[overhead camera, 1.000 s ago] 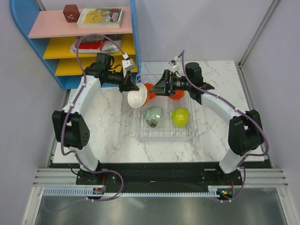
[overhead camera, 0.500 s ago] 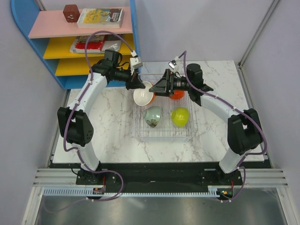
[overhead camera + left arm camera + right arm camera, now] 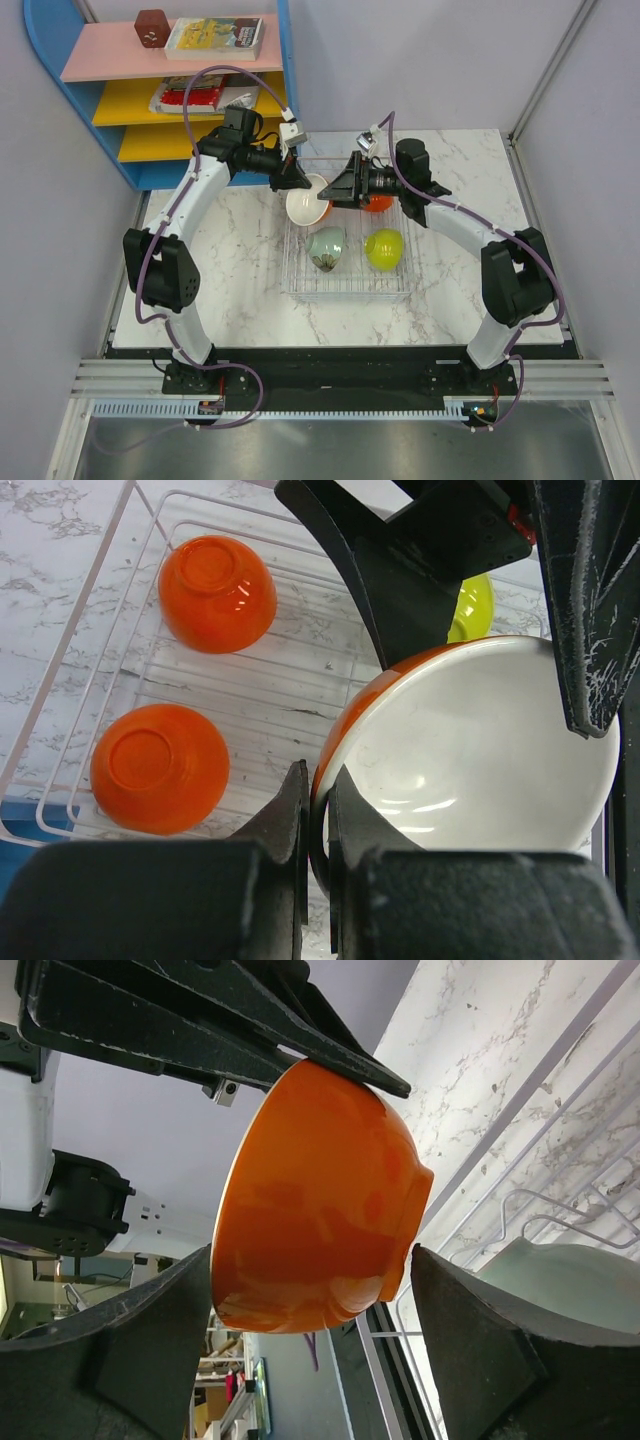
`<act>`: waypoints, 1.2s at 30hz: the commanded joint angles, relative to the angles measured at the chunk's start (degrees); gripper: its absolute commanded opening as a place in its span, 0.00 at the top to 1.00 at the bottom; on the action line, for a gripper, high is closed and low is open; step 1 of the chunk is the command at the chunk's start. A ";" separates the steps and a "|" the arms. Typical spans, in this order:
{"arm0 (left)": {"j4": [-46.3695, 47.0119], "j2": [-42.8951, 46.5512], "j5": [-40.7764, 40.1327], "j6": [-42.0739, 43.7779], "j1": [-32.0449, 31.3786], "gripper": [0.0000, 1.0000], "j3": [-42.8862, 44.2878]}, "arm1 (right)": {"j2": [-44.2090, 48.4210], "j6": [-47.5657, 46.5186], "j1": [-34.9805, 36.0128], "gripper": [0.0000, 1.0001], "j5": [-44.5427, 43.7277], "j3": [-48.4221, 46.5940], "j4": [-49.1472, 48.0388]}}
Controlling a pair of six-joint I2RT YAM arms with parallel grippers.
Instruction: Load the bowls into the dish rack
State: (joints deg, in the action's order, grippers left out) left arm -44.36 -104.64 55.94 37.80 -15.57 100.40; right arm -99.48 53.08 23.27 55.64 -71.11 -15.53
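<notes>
Dish rack (image 3: 350, 282): lies flat near the middle of the marble table (image 3: 200, 270), between the two arms. Holds four bowls:
- an orange bowl (image 3: 217, 592) and a second orange bowl (image 3: 158, 768), both bottom-up in the far half;
- a grey-green bowl (image 3: 327, 248) and a yellow-green bowl (image 3: 384, 249), tipped on edge side by side in the near half.

White-lined orange bowl (image 3: 480, 750): hangs in the air over the rack's far-left part, tilted, with the white inside turned toward the left wrist camera. Rests on nothing below; is held at the rim alone.

Left gripper (image 3: 318, 780): clamped on that rim, one finger against the white inside and one against the orange outside, with no more gap between them than the wall of the bowl. Reaches in from the left, over the rack's far-left corner.

Right gripper (image 3: 310, 1258): spread wide, one finger on either side of the same bowl's orange outside, the bowl's foot close beside one of them. Cannot tell whether either finger touches the bowl. Comes in from the right and faces the left gripper across the bowl.
</notes>
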 commanded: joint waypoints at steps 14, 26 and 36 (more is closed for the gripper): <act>3.40 0.40 0.83 -2.82 -0.60 0.98 2.26 | 1.57 11.50 0.20 0.47 4.83 5.19 -18.65; 3.49 0.49 0.31 -3.87 -1.04 0.74 0.94 | 2.45 7.93 0.20 1.00 2.46 5.37 -14.64; 3.40 2.33 -3.37 -5.01 -0.78 0.00 -2.84 | 3.68 0.36 0.20 1.00 -1.41 4.32 -5.22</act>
State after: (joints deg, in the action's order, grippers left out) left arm -42.11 -104.64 54.59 34.72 -16.27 98.13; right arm -99.18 57.30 23.42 55.40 -65.06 -22.24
